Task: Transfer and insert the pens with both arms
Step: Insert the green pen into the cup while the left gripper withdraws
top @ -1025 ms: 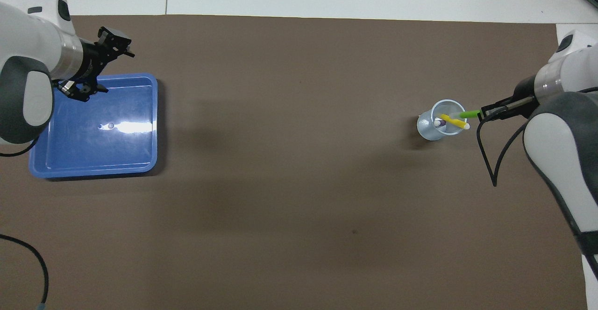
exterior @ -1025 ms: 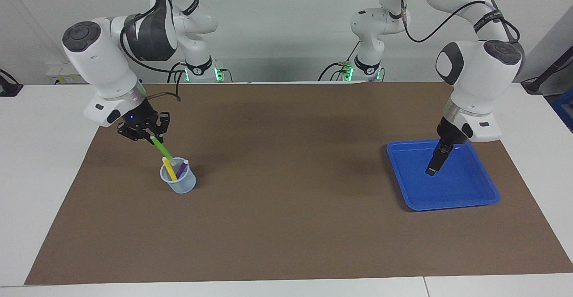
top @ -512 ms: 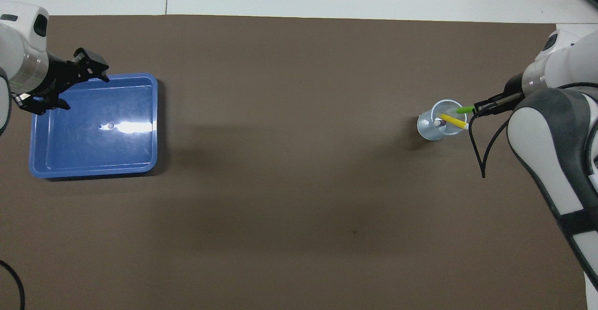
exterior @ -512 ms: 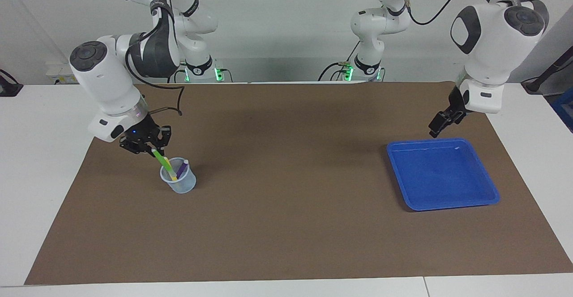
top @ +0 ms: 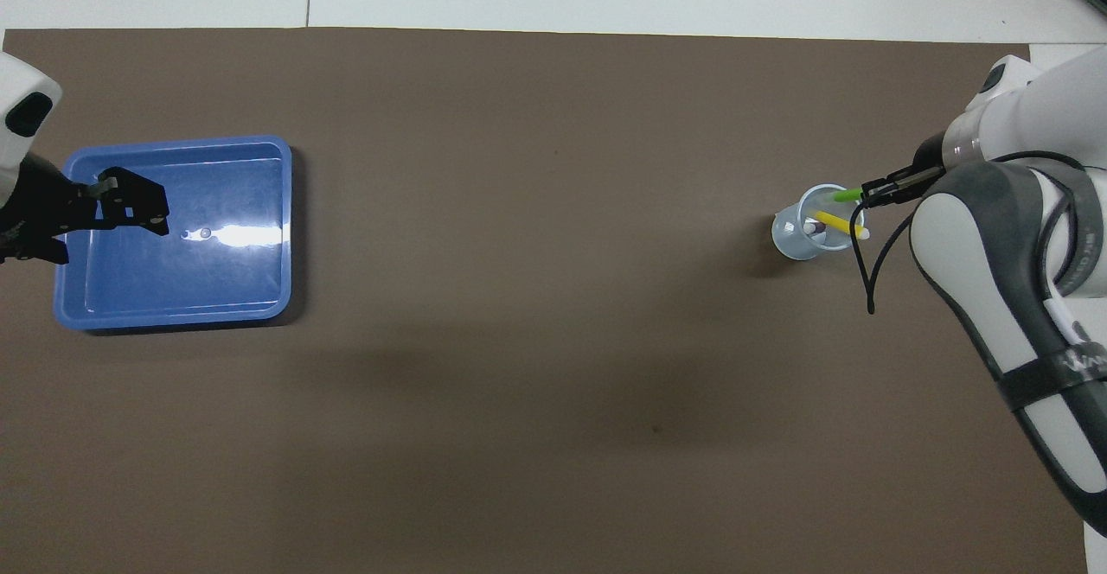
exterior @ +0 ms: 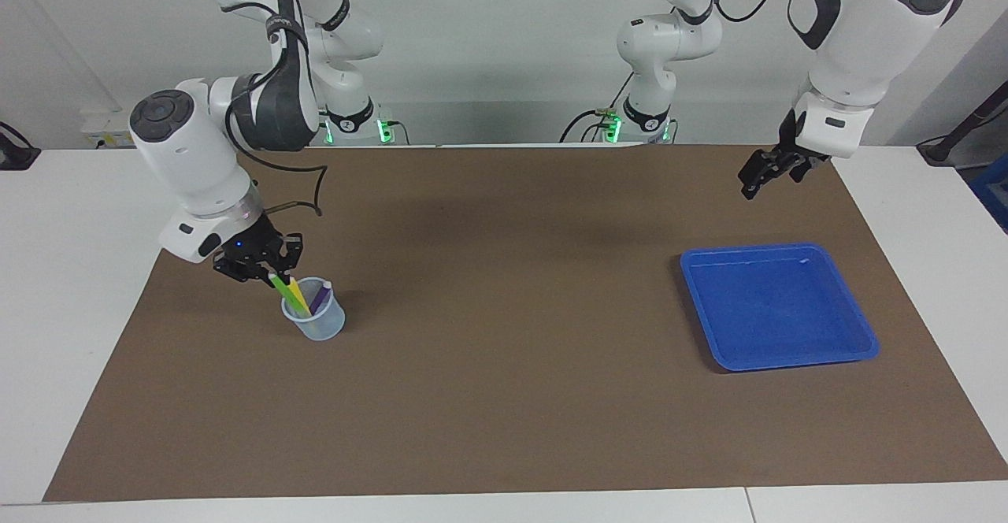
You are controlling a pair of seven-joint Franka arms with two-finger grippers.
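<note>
Lifted off the shallow blue plastic tray (exterior: 780,306), the left tool (exterior: 757,175) hangs wide over it. Right tool (exterior: 264,268) pinches the slim green pen (exterior: 282,287), tilted, lower end inside the clear plastic cup (exterior: 315,320) near the bench's right-arm end.

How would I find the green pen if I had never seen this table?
Start at the brown mat and go to the right arm's end, where a small clear cup stands. Three pens lean in it. The green pen is the one the right tool grips by its top end, beside the yellow pen and the purple pen, which nothing holds.
</note>
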